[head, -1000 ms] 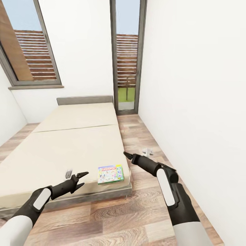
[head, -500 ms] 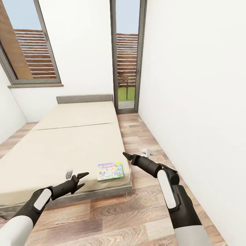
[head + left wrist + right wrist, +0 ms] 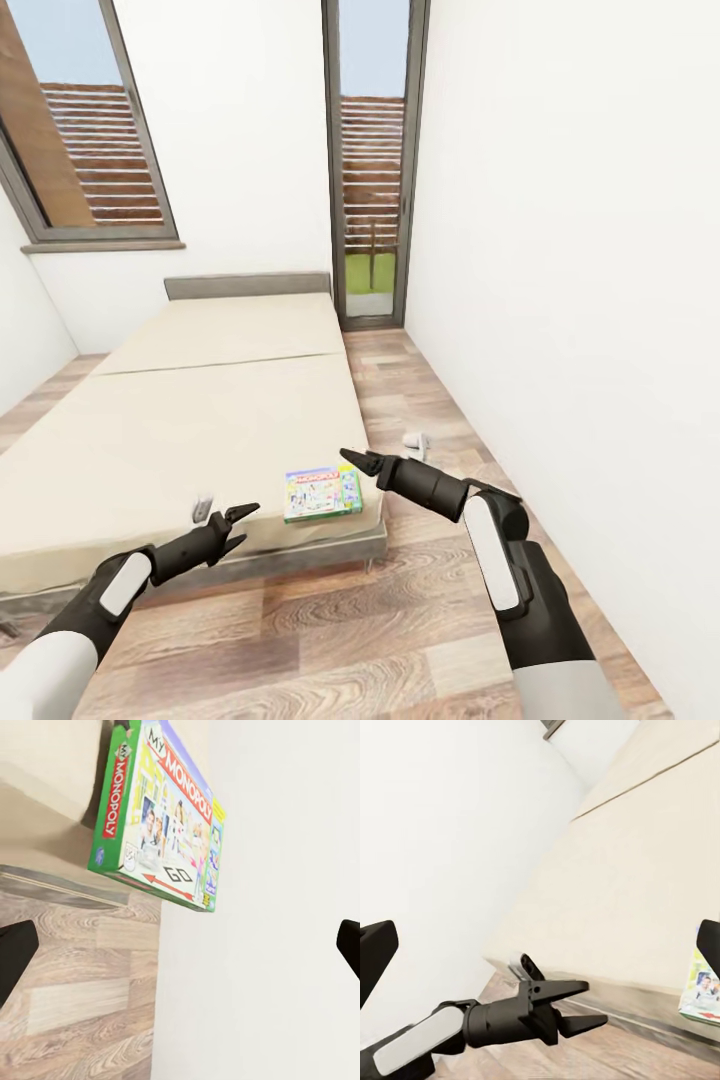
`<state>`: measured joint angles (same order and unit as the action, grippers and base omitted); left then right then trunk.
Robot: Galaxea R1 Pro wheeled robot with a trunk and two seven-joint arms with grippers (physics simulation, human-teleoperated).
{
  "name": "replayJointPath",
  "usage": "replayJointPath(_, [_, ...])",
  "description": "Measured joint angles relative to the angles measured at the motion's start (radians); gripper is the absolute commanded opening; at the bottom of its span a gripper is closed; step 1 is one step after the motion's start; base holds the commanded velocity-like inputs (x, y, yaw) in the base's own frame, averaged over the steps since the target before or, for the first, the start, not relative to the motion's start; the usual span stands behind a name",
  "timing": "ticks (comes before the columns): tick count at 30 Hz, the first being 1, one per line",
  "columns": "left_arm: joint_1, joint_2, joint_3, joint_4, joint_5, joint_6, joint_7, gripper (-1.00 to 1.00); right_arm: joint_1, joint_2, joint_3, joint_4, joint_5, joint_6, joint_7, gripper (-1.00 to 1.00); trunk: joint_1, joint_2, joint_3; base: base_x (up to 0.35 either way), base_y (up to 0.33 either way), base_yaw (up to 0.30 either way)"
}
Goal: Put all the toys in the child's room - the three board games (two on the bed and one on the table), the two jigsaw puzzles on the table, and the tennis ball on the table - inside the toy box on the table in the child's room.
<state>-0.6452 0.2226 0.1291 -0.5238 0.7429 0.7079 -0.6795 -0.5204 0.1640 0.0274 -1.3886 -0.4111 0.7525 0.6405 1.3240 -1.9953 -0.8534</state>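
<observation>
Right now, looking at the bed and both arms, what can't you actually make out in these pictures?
- Monopoly box: small print unreadable in the head view; in the right wrist view the frame edge cuts it off.
- Small white wrist camera on the right tool: too small to make out its details.
- Small grey wrist camera on the left tool: too small to make out its details.

Bright, even daylight; sharp render, wide-angle edge stretch.
</observation>
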Motion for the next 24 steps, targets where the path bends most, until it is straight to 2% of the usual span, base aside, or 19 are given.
replayJointPath(2, [0.0, -0.001, -0.001, 0.01, -0.003, -0.006, 0.0, 1.0, 0.003, 0.0, -0.001, 0.0, 0.001, 0.002, 0.041, 1.0, 0.008, -0.014, -0.006, 0.0, 0.0, 0.0])
replayJointPath(5, [0.0, -0.004, -0.001, 0.018, -0.006, -0.013, 0.0, 1.0, 0.014, 0.0, -0.002, 0.001, 0.001, -0.002, 0.061, 1.0, 0.019, -0.035, -0.016, 0.028, 0.0, 0.0])
replayJointPath(10, [0.002, -0.032, 0.002, 0.016, -0.004, -0.015, 0.014, 1.0, 0.023, 0.007, -0.012, 0.007, 0.008, -0.024, 0.055, 1.0, 0.019, -0.035, -0.016, 0.038, 0.0, 0.0])
replayJointPath(16, [0.001, -0.04, 0.001, 0.016, -0.004, -0.014, 0.019, 1.0, 0.022, -0.01, -0.011, 0.028, 0.006, -0.05, 0.054, 1.0, 0.019, -0.035, -0.016, 0.067, 0.0, 0.0])
replayJointPath(24, [0.001, -0.041, 0.001, 0.016, -0.004, -0.014, 0.02, 1.0, 0.022, -0.012, -0.01, 0.033, 0.006, -0.077, 0.055, 1.0, 0.019, -0.035, -0.016, 0.045, 0.001, 0.0])
